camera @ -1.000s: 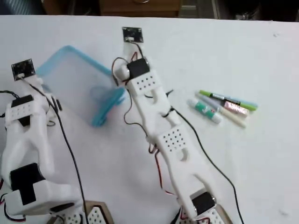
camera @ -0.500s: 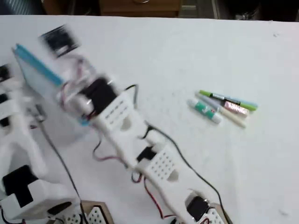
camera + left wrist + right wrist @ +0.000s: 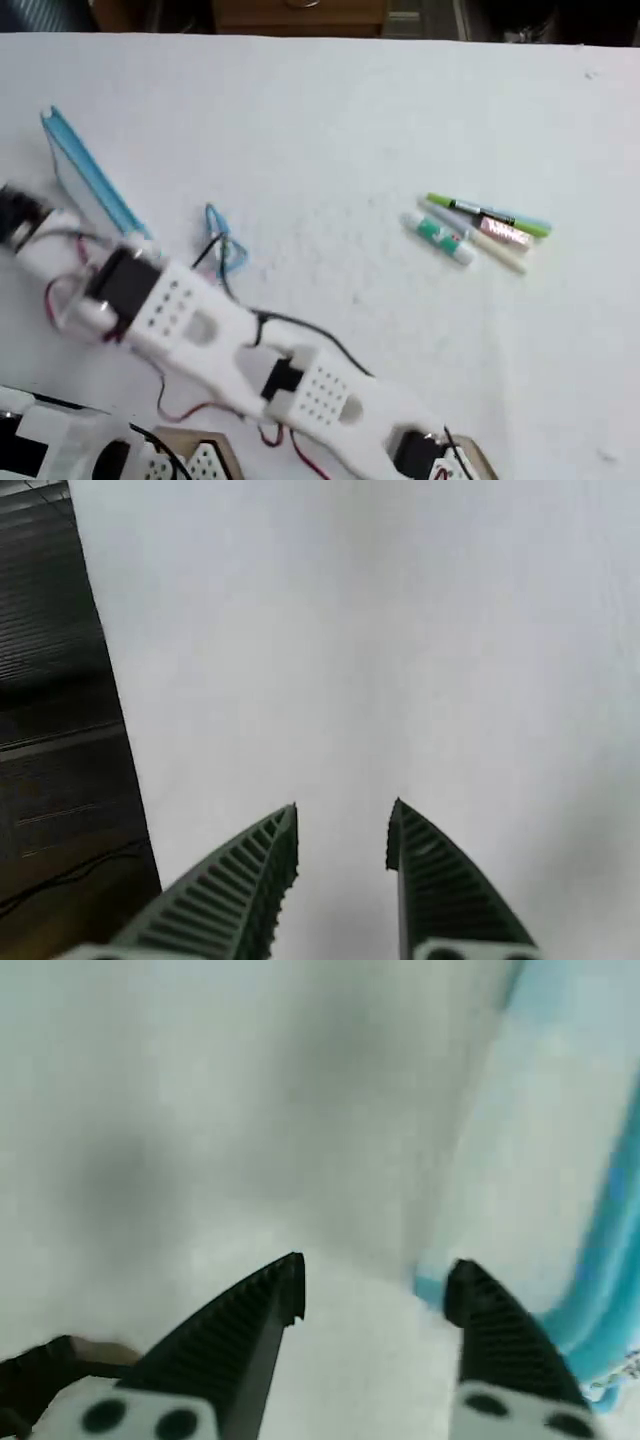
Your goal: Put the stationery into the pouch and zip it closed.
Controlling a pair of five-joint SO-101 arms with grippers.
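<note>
Right gripper: jaws released, with a clear gap between the two toothed fingers and nothing held. It hangs just above the white table, with the pouch just beside one fingertip. Left gripper: jaws likewise released and holding nothing, over bare table near a dark edge. In the high view the right arm lies stretched from its base at 6 o'clock out toward 9 o'clock, crossing the near-left part of the table. The pouch sits at about 9 to 10 o'clock by the far end of that arm (only its blue edge reads plainly there). A small blue loop lies just beside the arm. The stationery, a tight cluster of pens and sticks, lies on the table at 3 o'clock, well apart from pouch and grippers.
</note>
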